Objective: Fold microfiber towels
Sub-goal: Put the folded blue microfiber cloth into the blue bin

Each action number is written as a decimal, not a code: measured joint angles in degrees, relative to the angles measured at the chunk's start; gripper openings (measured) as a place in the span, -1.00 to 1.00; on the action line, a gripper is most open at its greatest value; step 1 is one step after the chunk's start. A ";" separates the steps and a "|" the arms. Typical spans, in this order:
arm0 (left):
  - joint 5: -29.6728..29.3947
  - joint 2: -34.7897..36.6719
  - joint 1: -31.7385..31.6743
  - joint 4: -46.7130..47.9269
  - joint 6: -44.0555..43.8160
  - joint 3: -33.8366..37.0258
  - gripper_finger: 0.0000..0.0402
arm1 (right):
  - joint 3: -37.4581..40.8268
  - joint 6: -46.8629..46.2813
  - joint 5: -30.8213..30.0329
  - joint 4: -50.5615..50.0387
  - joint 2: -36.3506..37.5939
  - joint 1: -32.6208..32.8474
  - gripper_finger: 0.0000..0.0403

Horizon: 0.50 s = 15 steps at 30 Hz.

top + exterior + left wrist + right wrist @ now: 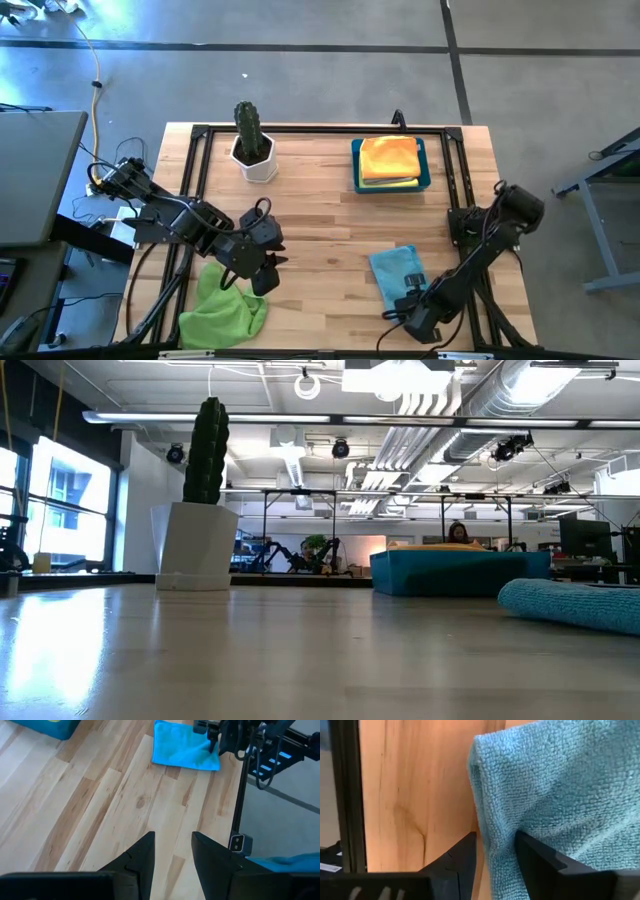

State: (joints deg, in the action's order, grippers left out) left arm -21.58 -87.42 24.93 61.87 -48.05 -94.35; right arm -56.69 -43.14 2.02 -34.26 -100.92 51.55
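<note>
Nearby, cactus pot (253, 150) – blue bin (392, 178) holding folded towels (389, 160).

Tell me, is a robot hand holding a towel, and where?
The right gripper straddles, but does not hold, the light blue towel at its near edge. The left gripper is open, holding nothing.

Ceiling lamps are lighting everything brightly; window glare is washing over the table (120, 650) (low view), whose near boards are blurring, while the cactus (206, 450) is standing backlit.
</note>
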 joint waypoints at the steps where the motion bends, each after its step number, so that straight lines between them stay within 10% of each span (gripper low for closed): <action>1: 0.00 -0.01 0.00 -0.01 0.02 0.00 -0.42 | -0.13 -0.20 0.00 -0.02 -0.42 0.00 -0.36; 15: -0.02 0.00 0.01 -0.01 -1.31 0.00 -0.42 | -0.23 -7.90 -13.26 -2.20 -3.67 0.82 -0.65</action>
State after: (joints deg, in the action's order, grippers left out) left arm -21.61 -87.42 24.94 61.87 -49.36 -94.35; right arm -56.92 -51.05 -11.24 -36.46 -104.60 52.37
